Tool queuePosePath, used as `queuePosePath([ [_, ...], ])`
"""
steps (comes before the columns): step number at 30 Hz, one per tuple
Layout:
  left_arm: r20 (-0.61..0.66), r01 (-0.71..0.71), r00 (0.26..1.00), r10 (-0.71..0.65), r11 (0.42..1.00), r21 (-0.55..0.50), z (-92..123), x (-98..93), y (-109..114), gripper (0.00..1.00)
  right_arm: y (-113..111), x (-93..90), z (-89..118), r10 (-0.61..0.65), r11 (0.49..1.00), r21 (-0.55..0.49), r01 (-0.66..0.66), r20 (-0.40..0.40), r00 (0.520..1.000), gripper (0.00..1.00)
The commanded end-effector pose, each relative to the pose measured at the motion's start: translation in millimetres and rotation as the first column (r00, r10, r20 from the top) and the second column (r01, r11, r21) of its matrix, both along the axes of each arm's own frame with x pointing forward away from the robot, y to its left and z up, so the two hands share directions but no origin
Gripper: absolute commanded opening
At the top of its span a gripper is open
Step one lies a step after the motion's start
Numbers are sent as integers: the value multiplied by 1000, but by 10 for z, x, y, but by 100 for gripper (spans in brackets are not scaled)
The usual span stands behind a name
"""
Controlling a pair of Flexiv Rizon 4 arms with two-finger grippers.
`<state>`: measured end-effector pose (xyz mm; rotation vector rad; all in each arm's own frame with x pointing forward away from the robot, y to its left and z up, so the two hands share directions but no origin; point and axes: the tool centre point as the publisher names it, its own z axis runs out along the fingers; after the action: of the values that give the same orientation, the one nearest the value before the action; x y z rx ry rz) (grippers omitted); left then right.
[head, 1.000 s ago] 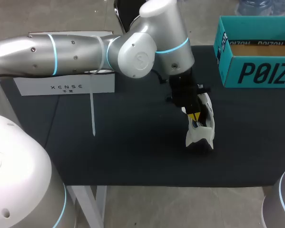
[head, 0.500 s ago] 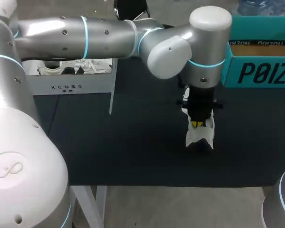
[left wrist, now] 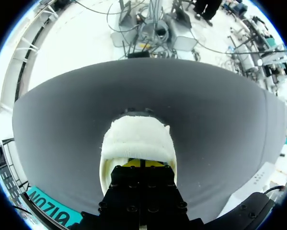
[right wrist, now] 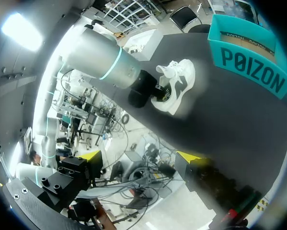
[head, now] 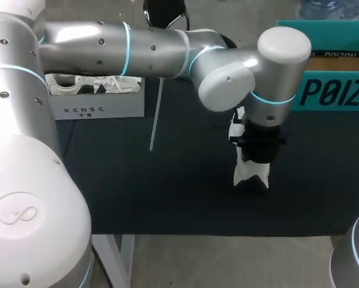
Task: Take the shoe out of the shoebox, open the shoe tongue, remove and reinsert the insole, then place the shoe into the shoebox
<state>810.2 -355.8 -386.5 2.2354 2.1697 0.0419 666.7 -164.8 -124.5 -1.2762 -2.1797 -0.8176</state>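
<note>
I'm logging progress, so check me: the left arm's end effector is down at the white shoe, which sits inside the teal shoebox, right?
No. The left end effector is at the white shoe, but the shoe sits on the black table, outside the teal shoebox, as the head view shows.

Shoe (left wrist: 138, 139) at the left gripper (left wrist: 141, 164): white, fuzzy-looking upper, dark panels and lining. Gripper housing: black. Left arm (head: 155, 42): silver-grey, glowing cyan rings. Table (head: 167, 192) under the gripper: plain black. Shoebox (head: 347, 90) beside it: teal, black lettering, brown inside.
</note>
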Motion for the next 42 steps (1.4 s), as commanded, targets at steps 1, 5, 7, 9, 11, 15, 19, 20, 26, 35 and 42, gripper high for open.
queuePosePath([
  [1, 22, -20, 1000, 21, 999, -50, -156, -73, -5, 0, 1, 0, -7, 0, 1000, -3, 0, -1, 1000, 100],
  [5, 32, -23, 999, 25, 997, -71, -123, -57, -39, 0, 1, 0, -7, 0, 1000, -3, 0, -1, 1000, 100],
  [7, 45, -19, 999, 22, 997, -75, -35, -28, -42, 0, 1, 0, -7, 0, 1000, -3, 0, -1, 1000, 100],
  [9, 64, -17, 998, 22, 997, -78, 70, 11, -41, 0, 1, 0, -7, 0, 1000, -3, 0, -1, 1000, 100],
  [11, 85, -11, 996, 18, 997, -82, 181, 51, -38, 0, 1, 0, -7, 0, 1000, -3, 0, -1, 1000, 100],
  [15, 120, 2, 993, 6, 998, -67, 325, 96, -32, 0, 1, 0, -7, 0, 1000, -3, 0, -1, 1000, 100],
  [19, 121, 8, 993, 0, 998, -66, 282, 100, -39, 0, 1, 0, -7, 0, 1000, -3, 0, -1, 1000, 100],
  [20, 120, 9, 993, -1, 998, -66, 251, 91, -43, 0, 1, 0, -7, 0, 1000, -3, 0, -1, 1000, 100],
  [26, 98, 16, 995, -8, 997, -78, -11, 58, -93, 0, 1, 0, -7, 0, 1000, -3, 0, -1, 1000, 100],
  [35, 72, 25, 997, -25, 1000, -7, -342, 26, -34, 0, 1, 0, -7, 0, 1000, -3, 0, -1, 1000, 100],
  [42, 98, 2, 995, 0, 1000, -23, -138, 118, 14, 0, 1, 0, -7, 0, 1000, -3, 0, -1, 1000, 100],
])
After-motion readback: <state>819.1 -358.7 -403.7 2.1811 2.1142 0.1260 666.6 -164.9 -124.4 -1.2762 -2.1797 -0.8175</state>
